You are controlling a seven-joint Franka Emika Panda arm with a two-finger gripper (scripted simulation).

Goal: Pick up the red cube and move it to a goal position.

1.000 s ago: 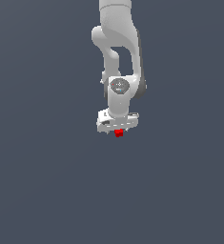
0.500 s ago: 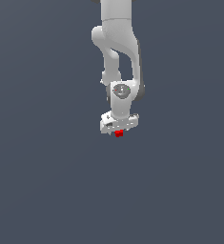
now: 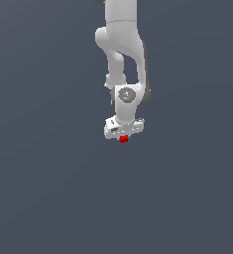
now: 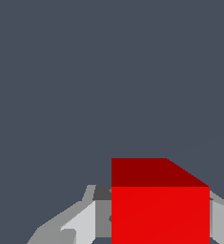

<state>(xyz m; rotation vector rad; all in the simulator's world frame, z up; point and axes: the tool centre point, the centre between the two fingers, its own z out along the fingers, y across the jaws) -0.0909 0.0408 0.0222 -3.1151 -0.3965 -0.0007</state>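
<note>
The red cube (image 3: 123, 139) is a tiny bright red block that sits directly under the white hand of my arm in the exterior view. My gripper (image 3: 123, 138) points down and is shut on it. In the wrist view the red cube (image 4: 160, 209) fills the space between the two grey fingers (image 4: 80, 224), which press on its sides. The fingers are too small to make out in the exterior view. No goal marker shows in either view.
The white arm (image 3: 122, 54) comes down from the top of the exterior view. All around is a plain dark grey-blue surface with no other objects or edges in view.
The arm and gripper have shifted slightly, with the wrist turning a little. The red cube is now held between the fingers.
</note>
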